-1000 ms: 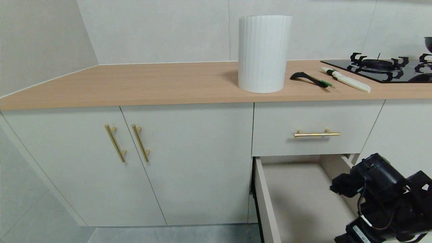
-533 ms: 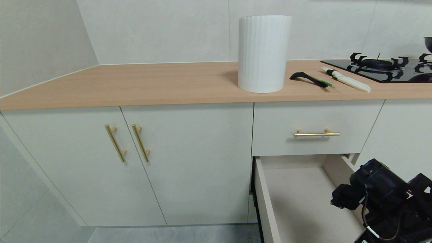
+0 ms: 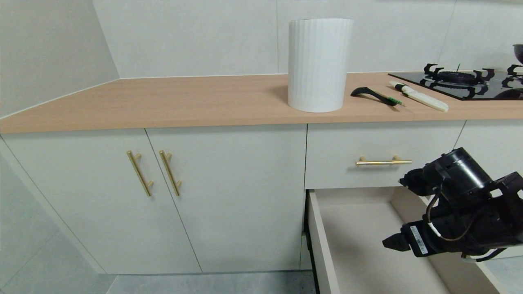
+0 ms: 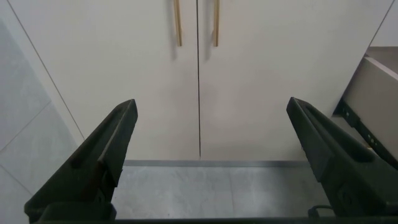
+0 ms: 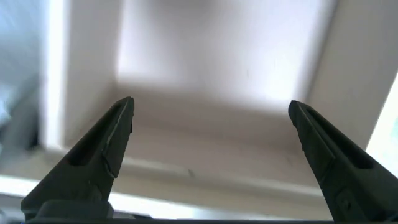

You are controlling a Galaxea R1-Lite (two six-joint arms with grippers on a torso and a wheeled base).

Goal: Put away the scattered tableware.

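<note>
On the wooden counter [image 3: 184, 102] lie a black utensil with a green tip [image 3: 374, 96] and a white knife [image 3: 421, 99], both to the right of a tall white ribbed canister [image 3: 318, 65]. Below them the lower drawer [image 3: 322, 241] is pulled out, and its inside is bare. My right gripper [image 3: 393, 243] hangs over the drawer's right side, pointing left; in the right wrist view it [image 5: 211, 155] is open with nothing between its fingers. My left gripper [image 4: 211, 162] is open too, empty, and faces the double cabinet doors [image 4: 199, 81] low down.
A black gas hob [image 3: 461, 83] takes up the counter's far right. The upper drawer [image 3: 384, 155] with a gold handle is shut. Two gold handles [image 3: 155, 173] mark the shut double doors to the left. Grey floor [image 4: 205, 190] runs along the cabinet base.
The right arm has risen from low at the drawer's front right, and its gripper now points left over the open drawer. The counter items have not moved.
</note>
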